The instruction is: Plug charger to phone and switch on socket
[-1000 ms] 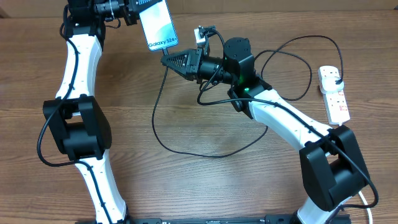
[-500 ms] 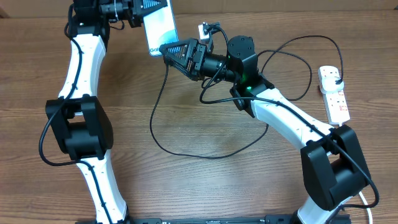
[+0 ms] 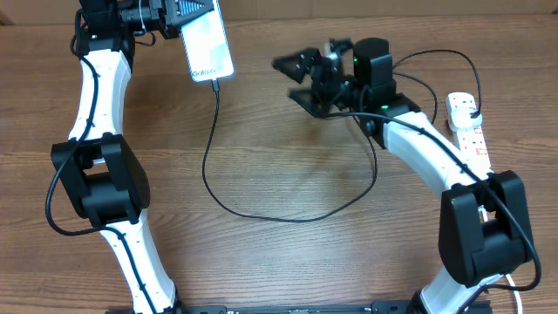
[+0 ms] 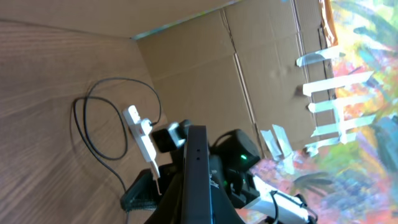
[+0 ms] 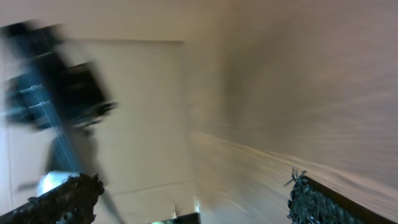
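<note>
Phone (image 3: 207,48) sits up in my left gripper (image 3: 183,13), at the far left of the table (image 3: 288,270). My left jaws are shut tight on its far short end. That leaves the near short end free, and that is where the charger tip goes in. The bright screen faces up and the phone is tilted, I think so the little hole at the end is easy to reach. The charger (image 3: 279,220) is a thin black line. It touches the near end of the phone, drops toward me, makes a big loop on the table and runs off to the right. I think the tip is in, but it is too small to be sure. The loop lies loose, and that is good, because a tight line could pull the tip back out. My right gripper (image 3: 290,78) hangs above the table between the phone and the socket (image 3: 471,139). Its jaws are spread wide with nothing in them. Its own camera is all blurry, but the two fingers (image 5: 56,196) sit far apart with only air between them. An empty hand is what I need for a push. The socket lies at the far right with its red marks. I cannot tell if its switch is on. I think the press comes next.
</note>
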You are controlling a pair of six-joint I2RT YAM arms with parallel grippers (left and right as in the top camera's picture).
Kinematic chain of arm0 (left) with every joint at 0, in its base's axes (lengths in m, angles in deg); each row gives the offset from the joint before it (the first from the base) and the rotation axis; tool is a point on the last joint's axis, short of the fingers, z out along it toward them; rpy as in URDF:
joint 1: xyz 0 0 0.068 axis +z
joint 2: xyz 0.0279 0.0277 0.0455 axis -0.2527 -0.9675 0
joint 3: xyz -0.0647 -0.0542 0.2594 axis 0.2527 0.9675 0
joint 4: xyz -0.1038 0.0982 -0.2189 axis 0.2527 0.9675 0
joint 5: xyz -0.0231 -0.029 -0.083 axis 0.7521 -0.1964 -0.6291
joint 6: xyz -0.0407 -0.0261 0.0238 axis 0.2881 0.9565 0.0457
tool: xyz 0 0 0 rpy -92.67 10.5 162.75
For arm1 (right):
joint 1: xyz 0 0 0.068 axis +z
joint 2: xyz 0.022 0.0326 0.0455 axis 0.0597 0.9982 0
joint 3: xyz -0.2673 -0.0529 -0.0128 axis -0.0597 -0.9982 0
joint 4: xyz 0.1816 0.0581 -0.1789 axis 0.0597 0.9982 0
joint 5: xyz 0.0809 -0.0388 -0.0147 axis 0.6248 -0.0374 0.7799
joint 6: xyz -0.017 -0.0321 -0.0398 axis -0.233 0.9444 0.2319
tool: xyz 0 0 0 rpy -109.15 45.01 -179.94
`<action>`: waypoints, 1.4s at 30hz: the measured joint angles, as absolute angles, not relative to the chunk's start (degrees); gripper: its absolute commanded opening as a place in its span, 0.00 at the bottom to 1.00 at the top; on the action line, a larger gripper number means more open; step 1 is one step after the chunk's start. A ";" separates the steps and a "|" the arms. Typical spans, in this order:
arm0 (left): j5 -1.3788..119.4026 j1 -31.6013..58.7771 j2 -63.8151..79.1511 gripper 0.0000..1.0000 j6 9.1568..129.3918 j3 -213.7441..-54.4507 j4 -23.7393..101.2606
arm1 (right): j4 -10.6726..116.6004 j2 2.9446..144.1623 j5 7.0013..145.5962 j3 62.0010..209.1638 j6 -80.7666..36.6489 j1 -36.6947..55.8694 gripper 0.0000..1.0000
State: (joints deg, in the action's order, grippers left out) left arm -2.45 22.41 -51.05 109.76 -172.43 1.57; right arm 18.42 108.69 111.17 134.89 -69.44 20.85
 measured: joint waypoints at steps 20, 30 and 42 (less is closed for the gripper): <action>12.37 13.69 -51.05 0.04 80.54 -164.78 36.85 | 59.01 94.26 87.26 134.89 -47.19 14.67 1.00; 26.01 4.77 -51.09 0.04 64.76 -155.34 46.49 | 63.18 85.69 81.82 134.89 -43.74 14.67 1.00; 40.67 -3.58 -51.12 0.04 66.27 -146.73 39.76 | 65.19 85.65 81.05 134.89 -42.84 14.67 1.00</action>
State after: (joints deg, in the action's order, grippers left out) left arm 40.67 -3.58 -51.12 66.27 -146.73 39.76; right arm 65.19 85.65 81.05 134.89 -42.84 14.67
